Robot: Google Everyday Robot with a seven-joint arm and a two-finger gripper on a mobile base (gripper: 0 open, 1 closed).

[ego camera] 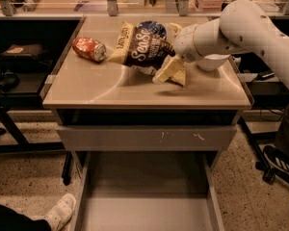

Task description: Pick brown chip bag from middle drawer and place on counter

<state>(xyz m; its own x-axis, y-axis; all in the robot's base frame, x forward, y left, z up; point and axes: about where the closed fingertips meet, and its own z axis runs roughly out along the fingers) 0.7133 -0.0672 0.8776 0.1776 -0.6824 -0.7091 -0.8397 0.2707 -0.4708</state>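
Observation:
The brown chip bag (143, 51) with white "Sea Salt" lettering is tilted just over the beige counter (106, 88), its cream-yellow edges crumpled at its right end. My gripper (177, 49) is at the end of the white arm reaching in from the right. It is open at the bag's right end, and the fingers are mostly hidden by the bag. The middle drawer (147, 196) stands pulled out below, and its grey floor is bare.
A red-orange can (89, 49) lies on its side at the counter's left. A dark blue bag (152, 29) lies behind the brown one. The scuffed grey drawer front (147, 137) is shut above the open drawer. A person's white shoe (60, 211) is at the lower left.

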